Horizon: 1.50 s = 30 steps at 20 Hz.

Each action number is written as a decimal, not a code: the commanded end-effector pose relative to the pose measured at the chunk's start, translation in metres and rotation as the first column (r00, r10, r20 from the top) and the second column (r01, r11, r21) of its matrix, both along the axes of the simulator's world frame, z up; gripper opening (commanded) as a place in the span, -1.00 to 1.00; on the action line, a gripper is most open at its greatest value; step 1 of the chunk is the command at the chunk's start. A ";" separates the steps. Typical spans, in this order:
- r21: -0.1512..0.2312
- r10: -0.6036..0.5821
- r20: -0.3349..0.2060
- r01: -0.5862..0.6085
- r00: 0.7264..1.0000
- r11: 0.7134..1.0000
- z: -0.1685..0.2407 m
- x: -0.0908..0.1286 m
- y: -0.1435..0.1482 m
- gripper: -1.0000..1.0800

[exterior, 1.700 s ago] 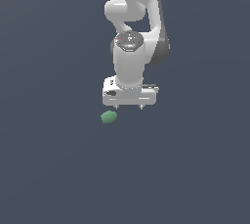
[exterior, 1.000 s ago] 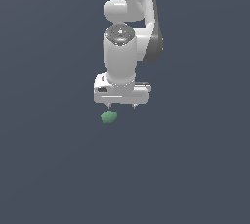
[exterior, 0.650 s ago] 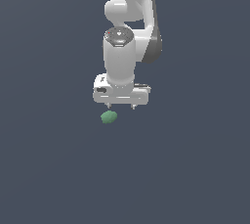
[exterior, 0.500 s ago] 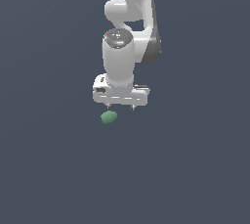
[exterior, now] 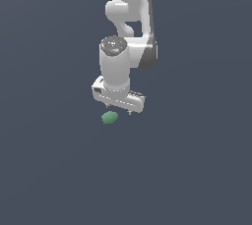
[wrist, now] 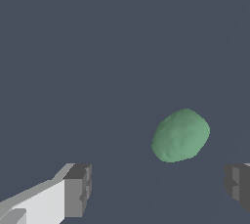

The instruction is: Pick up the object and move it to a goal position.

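The object (exterior: 110, 117) is a small matte green rounded lump lying on the dark grey surface. My white gripper (exterior: 118, 108) hangs just above and slightly toward the exterior view's right of it, not touching. In the wrist view the object (wrist: 180, 135) lies ahead of the gap between the two fingertips (wrist: 78, 190), nearer the farther one. The gripper (wrist: 158, 189) is open with nothing between its fingers.
Only the flat dark grey surface (exterior: 59, 170) surrounds the object. The white arm (exterior: 129, 17) rises behind the gripper toward the top of the exterior view.
The gripper has shifted toward the exterior view's left, coming closer above the green object, and its hand has turned slightly. The object has not moved.
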State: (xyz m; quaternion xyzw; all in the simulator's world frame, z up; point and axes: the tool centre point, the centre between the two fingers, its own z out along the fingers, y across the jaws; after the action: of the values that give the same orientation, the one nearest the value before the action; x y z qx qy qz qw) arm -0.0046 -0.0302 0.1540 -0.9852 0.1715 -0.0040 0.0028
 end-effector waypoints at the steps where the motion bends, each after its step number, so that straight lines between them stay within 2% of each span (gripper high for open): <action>1: 0.003 -0.081 -0.002 0.081 0.997 0.997 -0.007 -0.002 -0.004 0.92; 5: 0.005 -0.210 -0.005 0.210 0.978 0.978 -0.017 -0.006 -0.012 0.92; 9: 0.005 -0.336 -0.009 0.336 0.942 0.942 -0.028 -0.010 -0.019 0.92; 13: 0.004 -0.456 -0.011 0.456 0.890 0.890 -0.038 -0.015 -0.027 0.92; 17: 0.002 -0.564 -0.012 0.565 0.825 0.825 -0.047 -0.019 -0.035 0.92; 23: -0.001 -0.676 -0.011 0.676 0.737 0.737 -0.057 -0.024 -0.044 0.92; 27: -0.003 -0.720 -0.010 0.720 0.694 0.694 -0.062 -0.027 -0.048 0.92; 30: -0.004 -0.739 -0.009 0.739 0.674 0.674 -0.064 -0.028 -0.050 0.92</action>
State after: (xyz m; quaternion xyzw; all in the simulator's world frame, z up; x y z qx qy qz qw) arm -0.0320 -0.0789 0.0913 -0.8365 0.5480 0.0004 0.0004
